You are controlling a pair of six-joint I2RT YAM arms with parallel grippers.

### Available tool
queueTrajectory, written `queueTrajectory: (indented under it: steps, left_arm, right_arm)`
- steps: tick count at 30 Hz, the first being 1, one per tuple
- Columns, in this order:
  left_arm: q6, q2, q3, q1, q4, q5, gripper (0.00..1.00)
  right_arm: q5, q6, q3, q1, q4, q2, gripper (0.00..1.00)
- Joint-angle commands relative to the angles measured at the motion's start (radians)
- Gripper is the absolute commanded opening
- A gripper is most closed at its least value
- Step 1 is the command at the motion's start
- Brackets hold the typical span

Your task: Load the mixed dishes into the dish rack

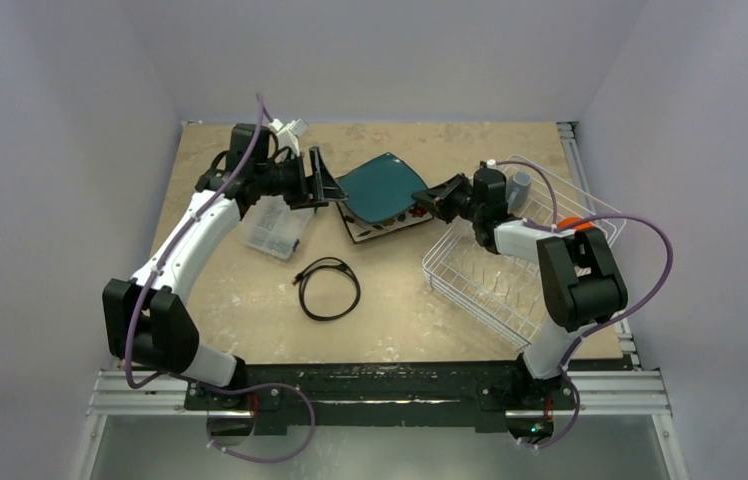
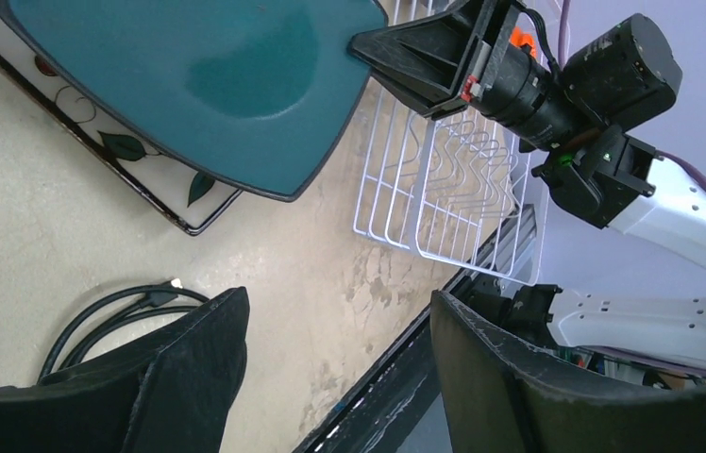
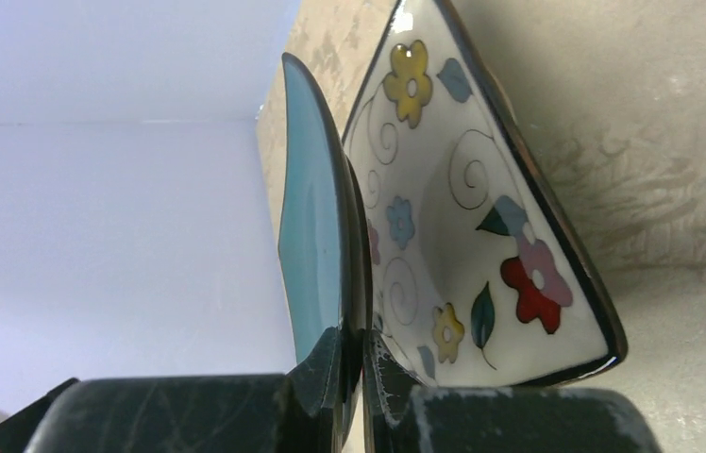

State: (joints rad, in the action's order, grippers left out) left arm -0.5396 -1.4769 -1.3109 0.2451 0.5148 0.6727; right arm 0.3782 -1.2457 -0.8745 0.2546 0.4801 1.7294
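Teal squarish plate (image 1: pixel 380 186), glossy glaze, pinched by right gripper (image 1: pixel 426 198)

Teal plate (image 1: pixel 382 187), right corner: taken; your right gripper (image 1: pixel 428 198) is clamped on its rim.
Teal plate, left corner: your left gripper (image 1: pixel 327 182) hovers well above it with its jaws apart.
Under the teal plate: the flowered plate (image 1: pixel 395 230) lies well below, leaving a wide gap.
Rack (image 1: pixel 495 270): you can reach the near tines from above. Your right arm (image 1: pixel 575 275) crosses the far half, where a mug (image 1: pixel 522 183) stands.
Table centre: a coiled cable (image 1: pixel 328 290) lies here, with open tabletop (image 1: pixel 390 310) between it and the rack.
Left of the plates: a clear box (image 1: pixel 275 230) sits near them.
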Motion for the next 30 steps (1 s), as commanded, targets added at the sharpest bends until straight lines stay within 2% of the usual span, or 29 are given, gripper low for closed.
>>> queueTrajectory:
  steps: [1,12,20,30]
  left_arm:
    - [0.01,0.038,-0.036,-0.042,-0.012,-0.011,0.69]
    - [0.058,-0.006,-0.08,-0.094,0.057,-0.035,0.69]
    - [0.047,-0.07,-0.09,-0.096,0.068,0.016,0.69]
    - [0.004,-0.156,-0.084,-0.077,0.03,0.133,0.68]
  right_arm:
    - [0.129,-0.039,-0.026,-0.003,0.19,-0.08,0.0]
    - [0.3,0.128,-0.089,-0.005,-0.133,-0.212,0.0]
    - [0.41,0.079,-0.003,-0.005,-0.12,-0.308,0.0]
    - [0.466,0.112,0.034,-0.009,-0.172,-0.417,0.0]
